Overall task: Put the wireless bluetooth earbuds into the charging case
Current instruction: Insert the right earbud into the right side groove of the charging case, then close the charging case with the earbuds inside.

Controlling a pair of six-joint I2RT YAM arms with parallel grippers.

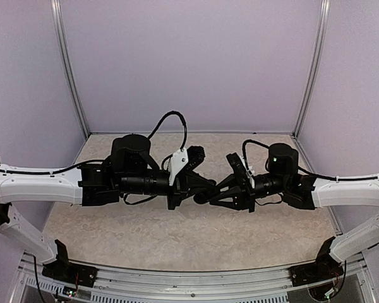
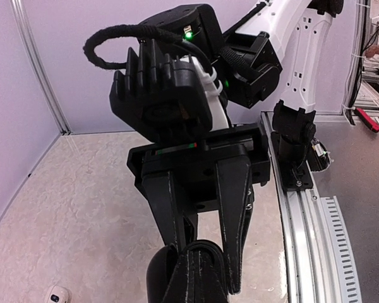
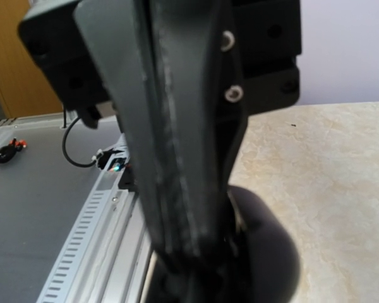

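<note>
Top external: left gripper and right gripper meet tip to tip above the beige table. Left jaws are fully closed; any hold is hidden. Right gripper's fingers stand narrowly apart; can't tell if they grip anything. Earbuds can't be made out among the black fingertips. A small white pebble-shaped object lies on the table, well apart from both.

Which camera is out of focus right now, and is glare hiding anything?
Right wrist view: dark fingers up close fill the frame, badly blurred. Left wrist view: sharp, the table marbling crisp. Top view: evenly lit, soft shadows only, no glare.
</note>
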